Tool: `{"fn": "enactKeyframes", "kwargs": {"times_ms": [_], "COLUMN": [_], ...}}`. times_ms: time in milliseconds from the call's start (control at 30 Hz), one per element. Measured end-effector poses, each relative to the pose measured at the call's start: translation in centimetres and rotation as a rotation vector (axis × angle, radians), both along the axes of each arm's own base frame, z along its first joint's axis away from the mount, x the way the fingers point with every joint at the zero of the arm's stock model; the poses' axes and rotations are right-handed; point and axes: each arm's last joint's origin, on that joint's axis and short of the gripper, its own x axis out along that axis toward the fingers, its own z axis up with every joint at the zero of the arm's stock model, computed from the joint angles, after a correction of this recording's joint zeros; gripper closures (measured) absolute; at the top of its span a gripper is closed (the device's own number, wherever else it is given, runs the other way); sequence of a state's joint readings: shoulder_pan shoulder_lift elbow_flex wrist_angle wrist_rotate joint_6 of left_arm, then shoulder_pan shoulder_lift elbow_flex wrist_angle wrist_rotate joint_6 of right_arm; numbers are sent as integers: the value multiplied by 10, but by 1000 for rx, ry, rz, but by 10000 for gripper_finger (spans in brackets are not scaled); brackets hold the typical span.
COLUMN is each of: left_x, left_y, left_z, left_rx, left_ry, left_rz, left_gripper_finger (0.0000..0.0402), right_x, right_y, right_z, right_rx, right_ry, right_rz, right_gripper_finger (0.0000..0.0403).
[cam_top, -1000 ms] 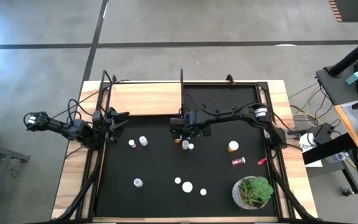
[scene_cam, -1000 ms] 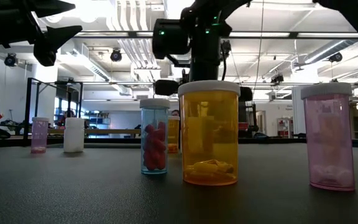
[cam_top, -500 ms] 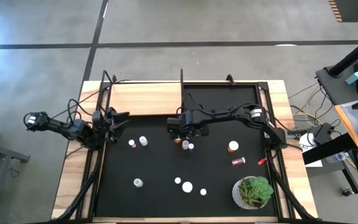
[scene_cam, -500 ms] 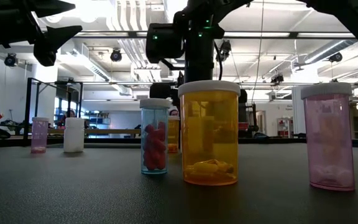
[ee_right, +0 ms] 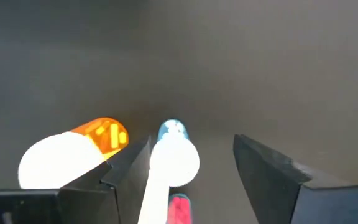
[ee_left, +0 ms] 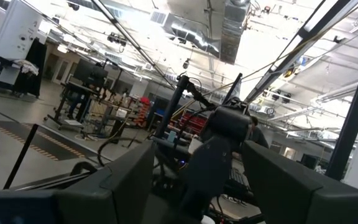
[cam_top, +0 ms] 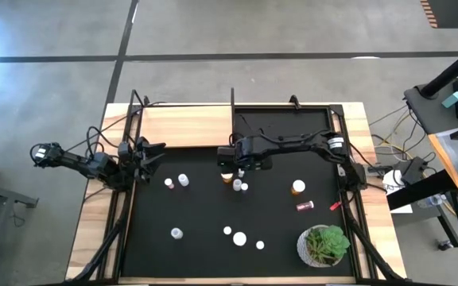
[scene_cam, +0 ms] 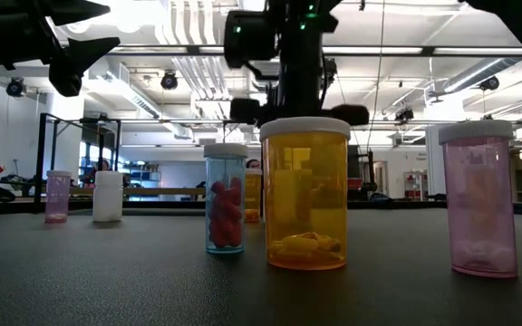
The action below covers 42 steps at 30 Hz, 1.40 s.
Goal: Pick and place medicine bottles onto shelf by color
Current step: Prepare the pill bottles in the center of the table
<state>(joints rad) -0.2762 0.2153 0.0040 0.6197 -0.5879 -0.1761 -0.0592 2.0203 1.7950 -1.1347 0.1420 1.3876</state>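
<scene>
So the right gripper (cam_top: pixel 241 168) has shifted a bit toward the shelf (cam_top: pixel 186 125) since a second ago, and its fingers have spread apart; now they're open over a white-capped bottle (ee_right: pixel 176 163), not gripping it, with an orange bottle (ee_right: pixel 73 155) just beside. Left gripper (cam_top: pixel 156 153) hasn't budged, parked half open and empty at the mat's (cam_top: pixel 205 254) left edge. Other medicine bottles stay scattered mid-mat, plenty of bare mat around them
</scene>
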Motion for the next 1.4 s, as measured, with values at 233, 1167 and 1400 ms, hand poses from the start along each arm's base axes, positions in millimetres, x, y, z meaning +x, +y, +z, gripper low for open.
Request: {"fn": "enactKeyframes", "kwargs": {"times_ms": [233,1167,1400], "left_x": [0,0,0], "left_y": [0,0,0], "left_z": [0,0,0], "left_rx": [0,0,0], "left_ry": [1,0,0], "left_rz": [0,0,0], "left_gripper_finger": [173,173,173], "right_x": [-18,-178,-207], "right_y": [7,95,97], "right_z": [36,42,44], "right_rx": [-45,48,99], "right_ry": [-25,-92,-100], "right_rz": [-32,-987,-1073], "right_gripper_finger": [181,181,181]}}
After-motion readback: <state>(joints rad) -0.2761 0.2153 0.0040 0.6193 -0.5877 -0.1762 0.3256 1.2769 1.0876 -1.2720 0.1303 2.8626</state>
